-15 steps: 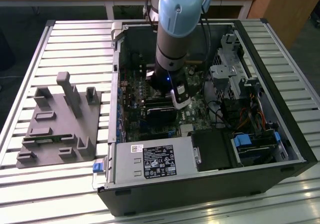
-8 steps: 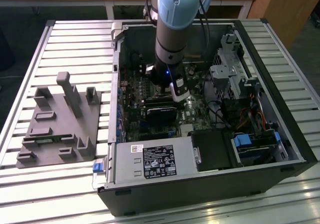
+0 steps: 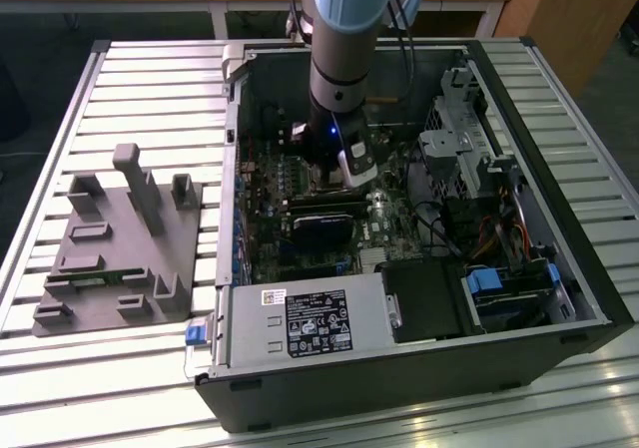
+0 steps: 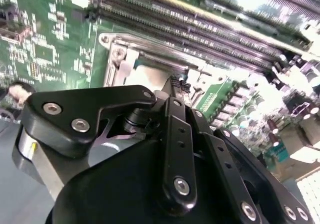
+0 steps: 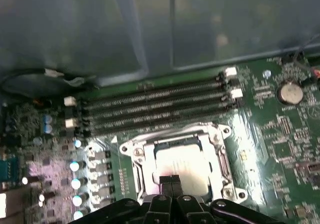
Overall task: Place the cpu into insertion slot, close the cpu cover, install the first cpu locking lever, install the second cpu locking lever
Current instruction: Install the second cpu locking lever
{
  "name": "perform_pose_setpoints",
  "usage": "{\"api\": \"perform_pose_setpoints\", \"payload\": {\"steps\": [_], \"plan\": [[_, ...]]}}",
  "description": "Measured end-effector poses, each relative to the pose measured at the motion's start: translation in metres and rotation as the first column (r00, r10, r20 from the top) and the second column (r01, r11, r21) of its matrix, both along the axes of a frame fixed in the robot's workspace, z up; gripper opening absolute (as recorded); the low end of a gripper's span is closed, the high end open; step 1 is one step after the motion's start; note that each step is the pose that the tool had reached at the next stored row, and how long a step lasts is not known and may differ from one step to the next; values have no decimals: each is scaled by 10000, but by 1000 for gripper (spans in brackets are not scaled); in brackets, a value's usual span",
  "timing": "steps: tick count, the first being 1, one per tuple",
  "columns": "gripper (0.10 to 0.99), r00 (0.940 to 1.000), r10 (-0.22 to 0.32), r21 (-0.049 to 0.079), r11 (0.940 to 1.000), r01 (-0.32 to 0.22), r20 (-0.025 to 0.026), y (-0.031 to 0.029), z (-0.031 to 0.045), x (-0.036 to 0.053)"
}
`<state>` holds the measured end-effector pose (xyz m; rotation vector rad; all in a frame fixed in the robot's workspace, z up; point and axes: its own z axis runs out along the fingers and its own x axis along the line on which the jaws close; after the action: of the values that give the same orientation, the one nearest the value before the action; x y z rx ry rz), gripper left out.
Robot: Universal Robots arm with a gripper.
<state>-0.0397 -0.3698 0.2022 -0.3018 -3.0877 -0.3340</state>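
Observation:
The cpu (image 5: 181,163) lies flat in the insertion slot (image 5: 226,160), its pale metal face up. The silvery cpu cover (image 5: 136,155) sits down around it as a frame, and a thin metal lever rod (image 5: 160,134) runs along the socket's side next to the memory slots. My gripper (image 5: 170,181) is shut, its black fingertips together with nothing between them, low over the cpu's edge nearest the wrist. In the second wrist view the fingertips (image 4: 176,84) hang right beside the cpu (image 4: 149,77) and the cover (image 4: 120,59). In the exterior view the gripper (image 3: 325,177) reaches down into the open case.
Several memory slots (image 5: 155,107) run beside the socket. A long black card (image 3: 324,224) lies just in front of it, a grey box with a white label (image 3: 300,323) at the case front, a drive cage (image 3: 469,149) on the exterior view's right, and a grey fixture (image 3: 120,238) outside on the left.

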Motion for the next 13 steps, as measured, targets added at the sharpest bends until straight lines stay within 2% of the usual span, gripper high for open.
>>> {"api": "perform_pose_setpoints", "payload": {"steps": [1, 7, 10, 13], "plan": [[106, 10000, 0, -127, 9999, 0, 0, 10, 0, 5], [106, 10000, -1, -515, 9987, 1, -5, 74, 0, 72], [106, 10000, 0, -560, 9984, -1, -17, 84, 15, 76], [106, 10000, 0, -558, 9984, -1, -15, 85, 83, 76]]}}
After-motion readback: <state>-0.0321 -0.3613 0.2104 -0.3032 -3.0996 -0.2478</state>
